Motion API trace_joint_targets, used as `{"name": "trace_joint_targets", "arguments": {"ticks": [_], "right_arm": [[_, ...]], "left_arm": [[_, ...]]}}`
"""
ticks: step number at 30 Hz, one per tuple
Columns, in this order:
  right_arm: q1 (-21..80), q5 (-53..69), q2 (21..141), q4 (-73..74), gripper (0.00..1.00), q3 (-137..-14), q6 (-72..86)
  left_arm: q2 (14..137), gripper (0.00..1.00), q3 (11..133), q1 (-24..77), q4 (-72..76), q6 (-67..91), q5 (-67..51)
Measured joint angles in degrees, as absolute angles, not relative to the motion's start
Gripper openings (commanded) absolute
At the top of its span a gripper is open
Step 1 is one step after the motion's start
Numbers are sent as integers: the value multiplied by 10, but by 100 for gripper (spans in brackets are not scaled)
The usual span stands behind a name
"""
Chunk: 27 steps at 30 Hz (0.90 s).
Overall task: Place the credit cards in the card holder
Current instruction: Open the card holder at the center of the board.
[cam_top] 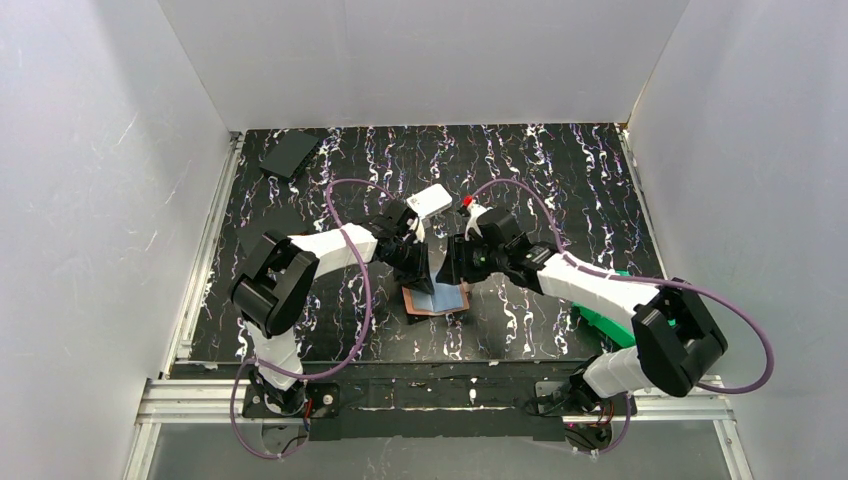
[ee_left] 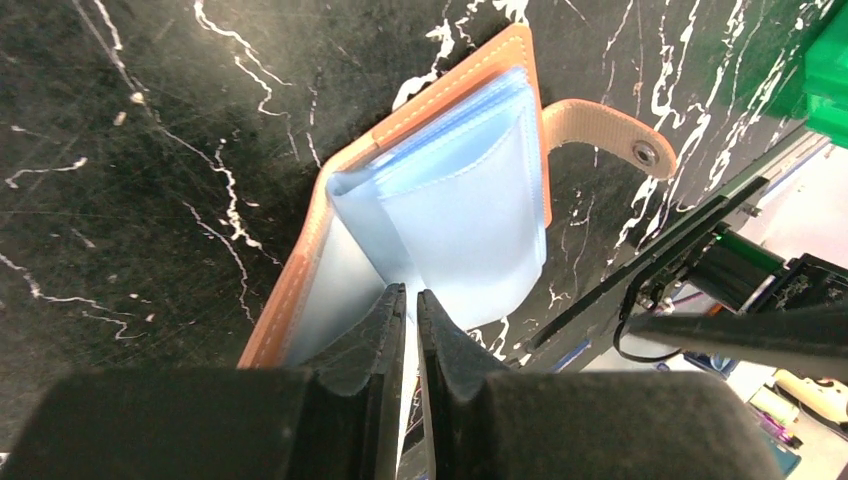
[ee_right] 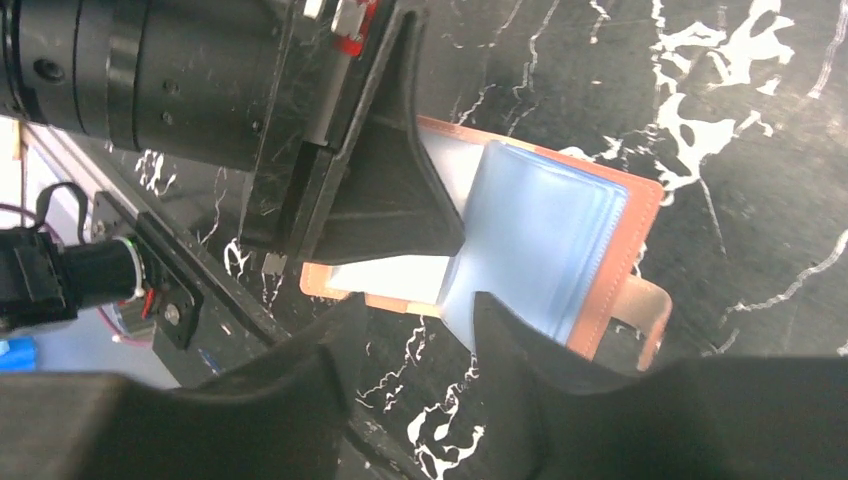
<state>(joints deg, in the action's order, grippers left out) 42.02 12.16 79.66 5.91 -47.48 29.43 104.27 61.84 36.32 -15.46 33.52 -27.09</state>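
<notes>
The left end effector [ee_left: 411, 292] has its two fingers almost together, with only a thin slit between them. A pale strip shows in this slit, but I cannot tell if it is a card. Its tips are at the middle fold of the card holder [ee_left: 470, 200], just at the light-blue sleeves. The card holder lies open but bent at its fold on the bench [ee_left: 150, 150], with the orange-brown leather as a border around the blue sleeves. The right end effector [ee_right: 415, 305] is parted by a moderate gap and nothing is clamped in it. In its own wrist view, one corner of the blue sleeves reaches toward the gap between its fingers, and the dark finger of the left arm stands over the pale inner panel on the other half. The snap tab [ee_left: 610, 130] sticks out from the side of the holder and rests on the bench, with its metal stud up. From above, both arms meet over the holder, which is in the middle of the bench, close to the near edge. A green bin [cam_top: 600, 322] sits near the right arm, apart from the holder, and a dark flat object [cam_top: 288, 153] lies in the far left corner.
</notes>
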Motion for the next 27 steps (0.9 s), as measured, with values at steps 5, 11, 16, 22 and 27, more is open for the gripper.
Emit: {"name": "trace_joint_targets", "arguments": {"ticks": [5, 11, 16, 22, 27], "right_arm": [[420, 159, 829, -11, 30, -450, 315], [418, 181, 887, -79, 28, -413, 333], [413, 182, 905, -95, 28, -388, 338], [413, 179, 905, -105, 28, -385, 338], [413, 179, 905, -105, 29, -385, 336]], "left_arm": [[1043, 10, 615, 363, -157, 332, -256], [1039, 11, 603, 361, -164, 329, -245], [1015, 12, 582, 357, -177, 321, -234], [982, 12, 535, 350, -179, 318, -227], [965, 12, 511, 347, -163, 322, -229]]}}
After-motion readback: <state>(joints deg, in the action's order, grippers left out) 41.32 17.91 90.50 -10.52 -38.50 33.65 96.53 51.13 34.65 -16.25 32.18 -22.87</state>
